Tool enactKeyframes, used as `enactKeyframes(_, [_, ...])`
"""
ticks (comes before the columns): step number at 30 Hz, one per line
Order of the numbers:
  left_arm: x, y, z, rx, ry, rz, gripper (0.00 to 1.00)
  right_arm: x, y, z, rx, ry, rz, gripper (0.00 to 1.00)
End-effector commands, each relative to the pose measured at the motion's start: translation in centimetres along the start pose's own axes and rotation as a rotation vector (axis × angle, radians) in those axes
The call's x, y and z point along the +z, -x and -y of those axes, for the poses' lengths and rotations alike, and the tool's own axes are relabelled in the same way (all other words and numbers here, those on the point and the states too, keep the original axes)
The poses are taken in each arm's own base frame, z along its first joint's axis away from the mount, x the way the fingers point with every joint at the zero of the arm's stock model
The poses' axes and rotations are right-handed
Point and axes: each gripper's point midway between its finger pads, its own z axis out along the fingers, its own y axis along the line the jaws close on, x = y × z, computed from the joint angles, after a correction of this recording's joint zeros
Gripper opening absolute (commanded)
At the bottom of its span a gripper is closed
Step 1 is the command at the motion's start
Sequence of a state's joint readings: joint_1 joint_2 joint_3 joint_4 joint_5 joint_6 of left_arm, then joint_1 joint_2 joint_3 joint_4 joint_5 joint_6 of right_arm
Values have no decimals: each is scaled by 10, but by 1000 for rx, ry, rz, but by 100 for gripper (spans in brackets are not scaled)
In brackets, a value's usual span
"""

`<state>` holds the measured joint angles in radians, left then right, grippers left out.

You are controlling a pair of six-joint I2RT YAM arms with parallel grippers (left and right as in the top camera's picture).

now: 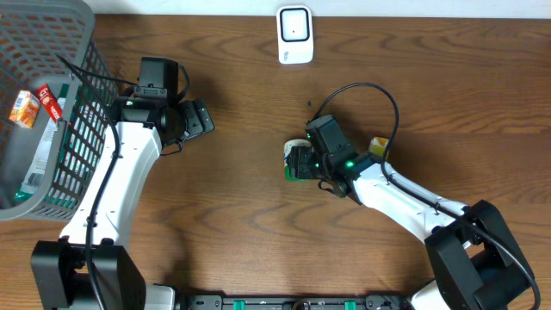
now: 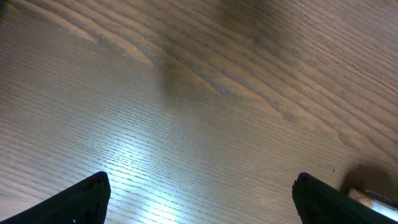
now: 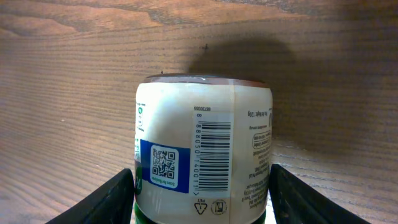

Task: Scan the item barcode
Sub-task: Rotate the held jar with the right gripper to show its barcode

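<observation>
Overhead: fixed above the desk [image 1: 258, 250], looking straight down from far enough to take in both arms, the basket [image 1: 52, 172] at the left edge and the white scanner [image 1: 294, 34] at the far edge.
Left wrist: sits behind the left gripper [image 2: 200, 186], well above the wood, facing forward and down. Only two dark fingertips show, at the bottom corners.
Right wrist: sits behind the right gripper [image 3: 200, 180], close up on the container [image 3: 205, 124] between its fingers, with the barcode towards the lens.
Shared: overhead and right wrist both show the container near the desk's middle. Overhead and left wrist share bare wood.
</observation>
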<state>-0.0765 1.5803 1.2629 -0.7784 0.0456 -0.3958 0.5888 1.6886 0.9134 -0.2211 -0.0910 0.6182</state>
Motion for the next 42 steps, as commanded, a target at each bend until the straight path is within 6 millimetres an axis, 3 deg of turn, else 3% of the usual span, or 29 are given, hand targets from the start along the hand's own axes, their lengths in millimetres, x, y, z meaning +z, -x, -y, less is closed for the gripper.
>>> enactKeyframes(1, [-7, 8, 0, -2, 1, 30, 95, 1, -2, 0, -10, -23, 17, 65])
enactKeyframes(16, [-7, 8, 0, -2, 1, 29, 95, 3, -2, -14, -24, 7, 38, 68])
enactKeyframes(24, [-7, 8, 0, -2, 1, 29, 95, 19, -13, -9, -32, -36, 20, 65])
enactKeyframes(32, [-7, 8, 0, -2, 1, 29, 95, 20, -8, -16, -40, -19, 49, 65])
enactKeyframes(42, [-7, 8, 0, -2, 1, 29, 95, 35, -21, -11, -83, -90, 51, 66])
